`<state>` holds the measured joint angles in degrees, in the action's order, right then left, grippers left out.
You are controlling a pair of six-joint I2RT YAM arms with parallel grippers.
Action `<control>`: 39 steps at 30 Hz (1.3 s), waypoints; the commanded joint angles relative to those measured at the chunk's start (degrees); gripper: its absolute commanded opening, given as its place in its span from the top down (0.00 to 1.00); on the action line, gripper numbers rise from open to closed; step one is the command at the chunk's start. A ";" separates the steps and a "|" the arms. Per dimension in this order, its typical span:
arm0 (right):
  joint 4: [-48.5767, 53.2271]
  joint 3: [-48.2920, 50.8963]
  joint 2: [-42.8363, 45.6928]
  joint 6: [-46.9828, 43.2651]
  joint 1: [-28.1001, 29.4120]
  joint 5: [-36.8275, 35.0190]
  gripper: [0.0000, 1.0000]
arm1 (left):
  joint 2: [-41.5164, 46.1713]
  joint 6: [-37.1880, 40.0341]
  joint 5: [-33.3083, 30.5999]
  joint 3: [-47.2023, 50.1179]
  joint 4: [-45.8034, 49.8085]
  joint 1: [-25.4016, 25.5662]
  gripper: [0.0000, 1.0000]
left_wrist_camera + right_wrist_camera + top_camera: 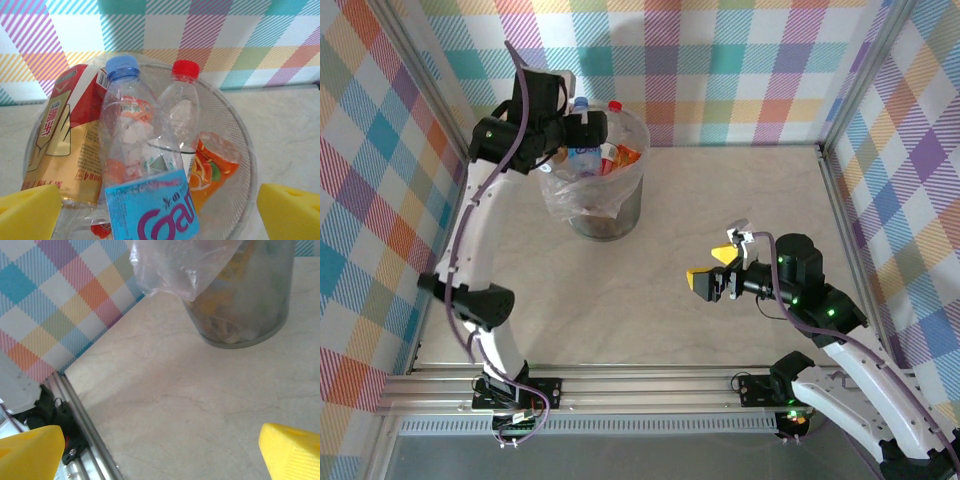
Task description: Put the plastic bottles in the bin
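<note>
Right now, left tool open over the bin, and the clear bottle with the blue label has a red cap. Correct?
Wrong on the cap: the blue-label bottle has a blue cap, as the left wrist view shows. The red cap is on the clear bottle behind it. The left tool is open over the bin.

Robot test cell of a lab kind, enclosure of pastel plaid fabric walls (740,60) hung on silver aluminium frame posts (860,85), pale marbled bench (620,300), slotted aluminium rail (650,385) at near edge carrying white-and-black left arm (470,220) and right arm (860,385), green indicator lights (798,298) lit.
</note>
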<state>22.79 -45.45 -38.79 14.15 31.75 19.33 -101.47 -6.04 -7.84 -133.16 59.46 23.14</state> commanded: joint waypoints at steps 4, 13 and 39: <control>-2.37 -0.57 2.15 -0.88 0.25 -9.06 0.00 | 17.34 2.61 -2.87 23.23 -16.84 3.63 0.00; -4.91 2.82 3.73 -3.99 0.24 -21.64 0.00 | 40.42 -0.20 -6.86 54.16 -30.01 4.07 0.00; -21.37 19.82 1.60 -8.09 -1.51 -48.22 0.00 | 60.03 -13.76 -27.23 103.94 -46.31 3.34 0.00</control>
<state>5.91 -26.22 -35.83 7.81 31.03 -25.12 -40.62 -20.14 -30.35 -30.59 18.39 26.89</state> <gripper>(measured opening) 0.996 0.997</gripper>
